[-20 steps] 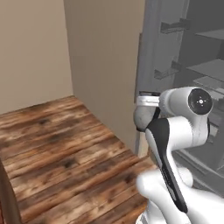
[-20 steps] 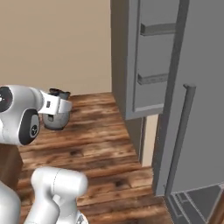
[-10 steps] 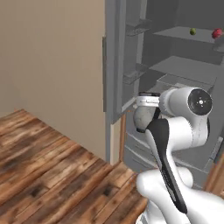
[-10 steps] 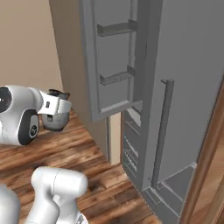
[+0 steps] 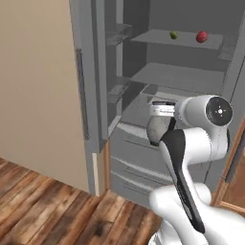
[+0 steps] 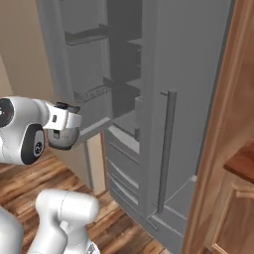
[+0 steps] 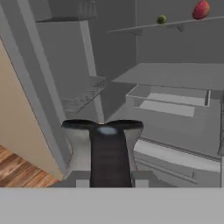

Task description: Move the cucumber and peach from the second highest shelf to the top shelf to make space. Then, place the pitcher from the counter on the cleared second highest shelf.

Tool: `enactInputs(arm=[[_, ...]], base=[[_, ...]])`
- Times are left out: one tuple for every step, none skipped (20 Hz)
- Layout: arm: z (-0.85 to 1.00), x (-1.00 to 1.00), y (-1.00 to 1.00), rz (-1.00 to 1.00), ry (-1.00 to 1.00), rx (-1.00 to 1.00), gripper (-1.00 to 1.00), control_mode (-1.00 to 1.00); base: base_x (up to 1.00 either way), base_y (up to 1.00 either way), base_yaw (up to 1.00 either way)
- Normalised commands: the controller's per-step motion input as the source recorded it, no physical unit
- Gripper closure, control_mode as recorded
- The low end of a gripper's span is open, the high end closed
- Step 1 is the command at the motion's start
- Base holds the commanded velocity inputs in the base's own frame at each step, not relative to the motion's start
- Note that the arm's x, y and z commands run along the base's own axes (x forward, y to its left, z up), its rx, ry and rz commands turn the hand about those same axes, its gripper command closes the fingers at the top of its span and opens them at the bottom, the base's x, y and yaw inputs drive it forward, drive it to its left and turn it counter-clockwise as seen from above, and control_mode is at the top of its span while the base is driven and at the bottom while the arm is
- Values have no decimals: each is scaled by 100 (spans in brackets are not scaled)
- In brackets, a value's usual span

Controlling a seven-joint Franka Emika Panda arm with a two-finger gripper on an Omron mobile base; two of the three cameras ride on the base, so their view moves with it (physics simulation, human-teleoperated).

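Hand view: my gripper point(image 7: 105, 175) is clamped on the pitcher point(image 7: 104, 148), whose dark handle faces the camera and whose rim sits just above my fingertips. Beyond it stands the open grey fridge. High at the upper right, well apart from my hand, the peach point(image 7: 201, 9) and the cucumber point(image 7: 162, 19) rest near each other on the top shelf point(image 7: 144, 27). Below that shelf lies another plain grey shelf point(image 7: 175, 74), bare. From the left base view, the grey pitcher point(image 5: 157, 130) hangs at my wrist in front of the fridge drawers, with the peach point(image 5: 202, 37) and cucumber point(image 5: 173, 35) far above it.
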Motion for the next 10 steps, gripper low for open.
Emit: enactInputs(arm=[[0, 0, 0, 0, 0, 0, 100, 100], [0, 0, 0, 0, 0, 0, 100, 100], [0, 0, 0, 0, 0, 0, 100, 100], [0, 0, 0, 0, 0, 0, 100, 100], [0, 0, 0, 0, 0, 0, 100, 100], [0, 0, 0, 0, 0, 0, 100, 100], [0, 0, 0, 0, 0, 0, 100, 100], [0, 0, 0, 0, 0, 0, 100, 100], [0, 0, 0, 0, 0, 0, 100, 100], [0, 0, 0, 0, 0, 0, 100, 100]], base=[[62, 18, -44], [63, 22, -44], [64, 26, -43], [64, 29, -43], [64, 29, -42], [64, 27, -42], [63, 24, -42], [62, 21, -42], [60, 19, -42], [59, 17, -42]])
